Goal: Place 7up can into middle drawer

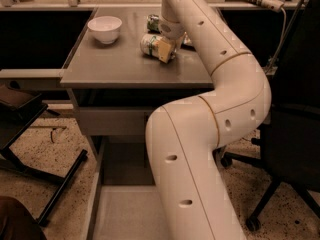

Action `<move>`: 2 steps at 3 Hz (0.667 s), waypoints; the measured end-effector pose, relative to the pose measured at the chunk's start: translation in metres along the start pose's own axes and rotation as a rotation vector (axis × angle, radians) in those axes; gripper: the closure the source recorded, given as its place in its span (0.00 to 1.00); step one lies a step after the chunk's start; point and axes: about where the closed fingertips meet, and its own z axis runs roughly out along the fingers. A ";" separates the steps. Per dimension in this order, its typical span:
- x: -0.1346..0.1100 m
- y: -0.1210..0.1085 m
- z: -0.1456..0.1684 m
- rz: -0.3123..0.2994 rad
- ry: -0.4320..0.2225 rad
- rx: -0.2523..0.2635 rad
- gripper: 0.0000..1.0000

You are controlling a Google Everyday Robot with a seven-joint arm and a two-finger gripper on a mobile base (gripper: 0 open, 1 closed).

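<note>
While your gripper (166, 50) sits at the 7up can (149, 44), its hold is unclear.
Lying sideways on the worktop (115, 66), the can could roll away.

The gripper (164, 52) is held low at the far end of the arm (186, 149) and is pointed downward. The wrist (171, 26) is set directly above the jaws. The forearm (212, 41) is carried back and rightward from them to a bent elbow (247, 91), well behind the jaws.
</note>
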 end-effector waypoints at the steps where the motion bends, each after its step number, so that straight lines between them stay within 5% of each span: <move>1: 0.000 0.000 -0.004 0.000 0.000 0.000 0.87; 2: 0.025 -0.010 -0.040 -0.016 -0.046 -0.007 1.00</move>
